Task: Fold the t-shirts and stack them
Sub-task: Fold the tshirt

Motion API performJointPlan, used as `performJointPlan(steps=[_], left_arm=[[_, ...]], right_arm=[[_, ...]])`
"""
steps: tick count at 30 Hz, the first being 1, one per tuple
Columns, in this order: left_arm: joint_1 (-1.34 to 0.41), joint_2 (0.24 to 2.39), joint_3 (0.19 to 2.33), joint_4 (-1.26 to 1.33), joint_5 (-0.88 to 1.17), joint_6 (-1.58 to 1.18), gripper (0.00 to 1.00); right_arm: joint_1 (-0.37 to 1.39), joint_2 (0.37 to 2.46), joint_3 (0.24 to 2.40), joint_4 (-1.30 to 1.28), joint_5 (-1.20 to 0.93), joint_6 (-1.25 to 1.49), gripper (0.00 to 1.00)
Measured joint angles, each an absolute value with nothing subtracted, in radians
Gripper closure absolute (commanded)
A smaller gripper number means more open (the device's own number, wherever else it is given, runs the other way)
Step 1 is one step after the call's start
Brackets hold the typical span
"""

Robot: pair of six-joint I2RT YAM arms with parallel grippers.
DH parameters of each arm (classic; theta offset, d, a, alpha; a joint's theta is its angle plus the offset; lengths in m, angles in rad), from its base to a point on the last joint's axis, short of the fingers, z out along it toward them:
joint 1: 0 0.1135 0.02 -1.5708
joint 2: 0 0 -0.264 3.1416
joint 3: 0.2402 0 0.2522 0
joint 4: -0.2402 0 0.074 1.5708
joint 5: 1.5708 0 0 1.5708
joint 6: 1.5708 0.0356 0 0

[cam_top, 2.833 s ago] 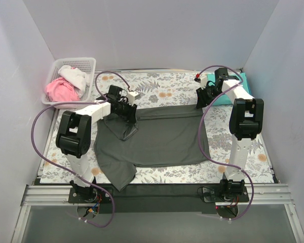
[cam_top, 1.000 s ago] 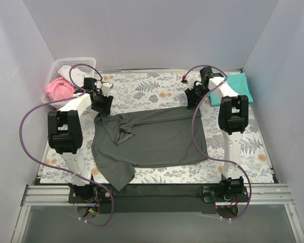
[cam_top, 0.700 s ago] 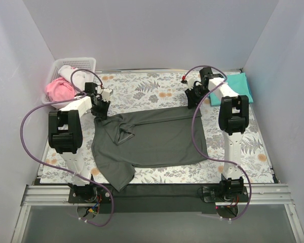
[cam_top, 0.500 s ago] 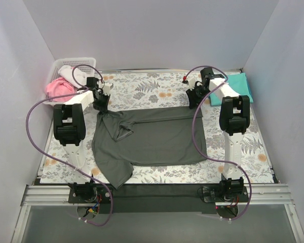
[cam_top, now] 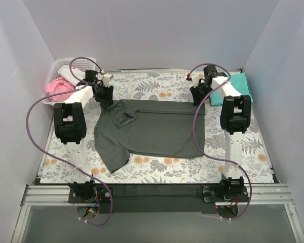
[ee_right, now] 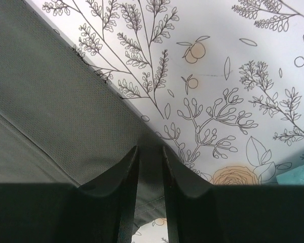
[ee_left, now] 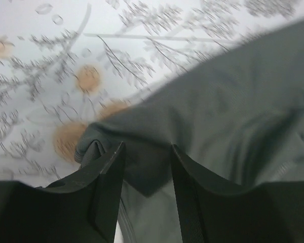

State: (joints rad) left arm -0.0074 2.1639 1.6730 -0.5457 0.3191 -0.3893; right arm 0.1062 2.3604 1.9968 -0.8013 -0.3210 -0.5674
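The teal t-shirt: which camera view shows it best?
The top external view: the teal t-shirt lies at the far right, partly behind the right arm. The right wrist view catches only a teal sliver at its edge; the left wrist view shows none.

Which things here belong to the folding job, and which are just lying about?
Job: dark grey t-shirt, spread on the sheet; teal t-shirt, far right corner.
Lying about: white basket, pink cloth and white cloth inside it; floral sheet.

Soft even light, left-wrist view blurred
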Motion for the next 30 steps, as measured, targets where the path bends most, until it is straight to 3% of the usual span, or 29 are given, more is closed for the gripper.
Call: performJointPlan(steps=[7, 9, 11, 20, 30], left_arm=[[-0.04, 1.932, 1.499, -0.576, 0.402, -0.339, 0.57], [-0.067, 1.903, 1.466, -0.571, 0.403, -0.335, 0.46], [-0.09, 1.898, 1.432, -0.554, 0.397, -0.349, 0.45], [-0.107, 1.9, 1.395, -0.521, 0.393, -0.381, 0.54], [-0.181, 1.916, 1.378, -0.561, 0.435, -0.36, 0.54]], right_arm=[[0.106, 2.347, 1.974, -0.794, -0.318, -0.569, 0.72], [0.106, 2.347, 1.974, -0.794, -0.317, -0.569, 0.72], [0.106, 2.347, 1.974, -0.794, -0.317, -0.569, 0.72], [0.106, 2.347, 1.974, -0.794, -0.317, -0.569, 0.72], [0.106, 2.347, 1.974, -0.794, -0.316, -0.57, 0.72]])
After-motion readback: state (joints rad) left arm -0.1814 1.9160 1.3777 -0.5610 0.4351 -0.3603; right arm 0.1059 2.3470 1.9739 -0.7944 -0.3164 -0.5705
